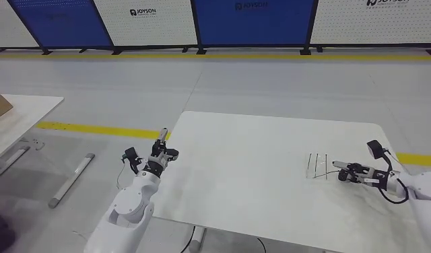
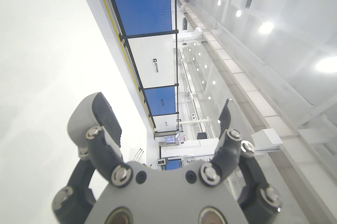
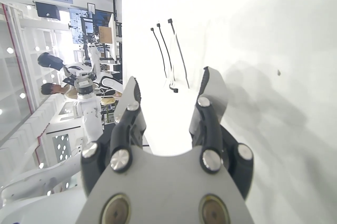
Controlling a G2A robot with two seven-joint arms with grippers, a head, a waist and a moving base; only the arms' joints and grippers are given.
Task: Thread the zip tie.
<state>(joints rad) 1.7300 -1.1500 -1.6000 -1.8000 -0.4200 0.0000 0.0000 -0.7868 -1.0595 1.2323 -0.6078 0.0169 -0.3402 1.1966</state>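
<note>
Several black zip ties [image 1: 316, 165] lie side by side on the white table [image 1: 256, 186], near its right side. In the right wrist view the zip ties [image 3: 168, 56] rest flat just beyond my right gripper [image 3: 170, 76], which is open and holds nothing. From above, the right gripper [image 1: 337, 165] sits low over the table, right of the ties and pointing at them. My left gripper [image 1: 161, 145] stands at the table's left edge, far from the ties, open and with nothing in it [image 2: 163, 104]. The zip ties [image 2: 139, 154] look small and distant in the left wrist view.
A second white table [image 1: 27, 118] with a cardboard box [image 1: 5, 105] stands off to the left. Blue and white partition panels [image 1: 256, 14] line the back of the room. A small dark speck [image 3: 278, 73] lies on the table beside the right gripper.
</note>
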